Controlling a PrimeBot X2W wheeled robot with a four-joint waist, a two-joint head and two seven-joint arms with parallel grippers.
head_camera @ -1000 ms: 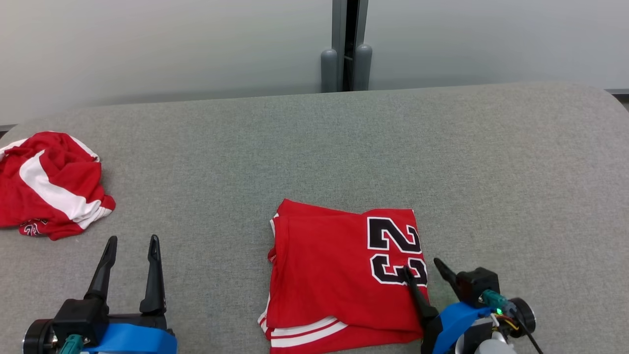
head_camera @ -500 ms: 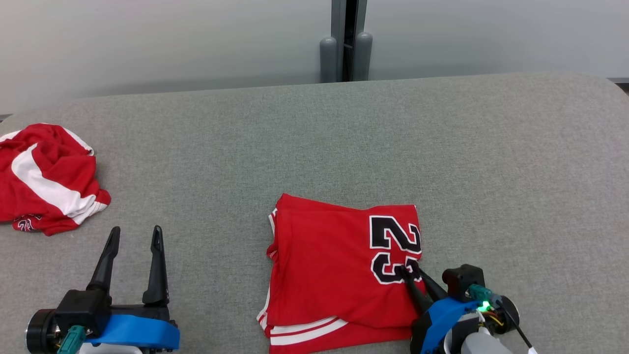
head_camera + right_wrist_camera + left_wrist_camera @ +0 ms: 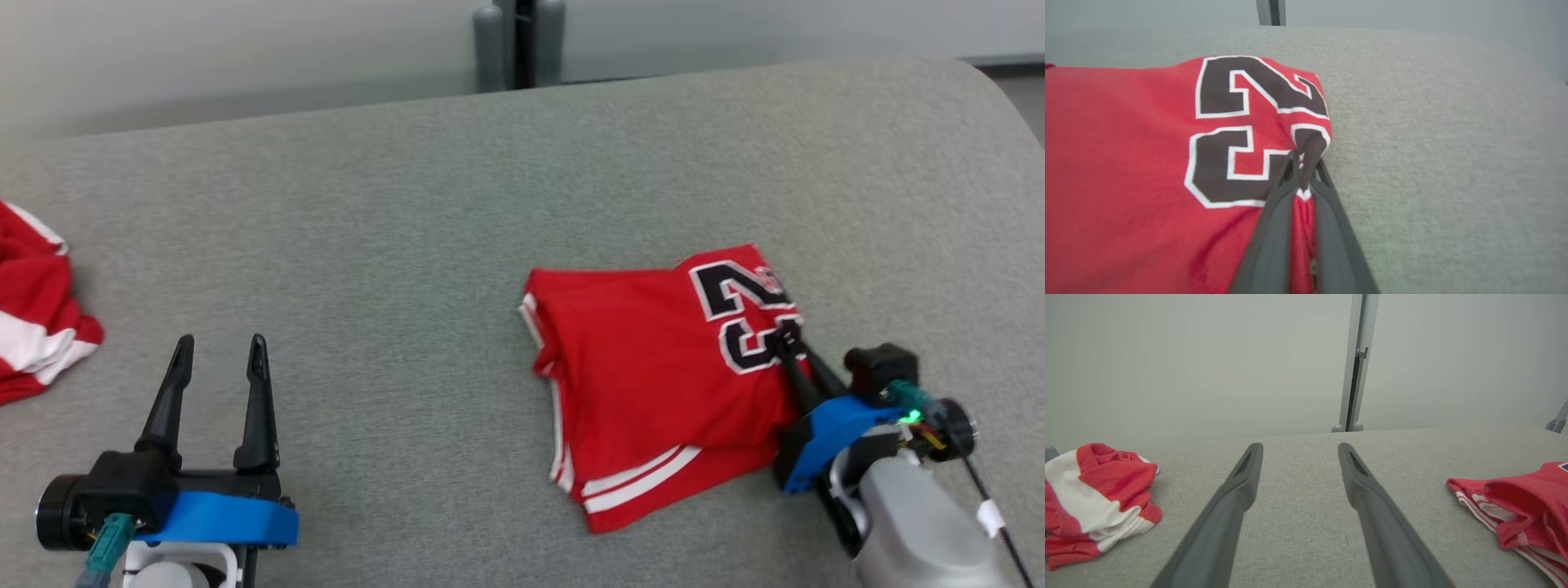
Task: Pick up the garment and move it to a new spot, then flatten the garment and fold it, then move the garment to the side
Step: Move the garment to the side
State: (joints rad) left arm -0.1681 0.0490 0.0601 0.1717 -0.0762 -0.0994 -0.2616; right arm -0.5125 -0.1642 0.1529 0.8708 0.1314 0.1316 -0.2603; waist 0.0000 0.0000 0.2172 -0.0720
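Since the folded garment [image 3: 653, 376] likely goes aside next, the right gripper [image 3: 790, 339] pinches its right edge at the number [image 3: 747, 318]; the left gripper [image 3: 219, 351] rests open, near left.

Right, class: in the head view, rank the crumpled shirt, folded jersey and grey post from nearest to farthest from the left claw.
1. The crumpled shirt, to the left claw's left.
2. The folded jersey, to its right, pinched by the right claw.
3. The grey post, beyond the table's far edge.
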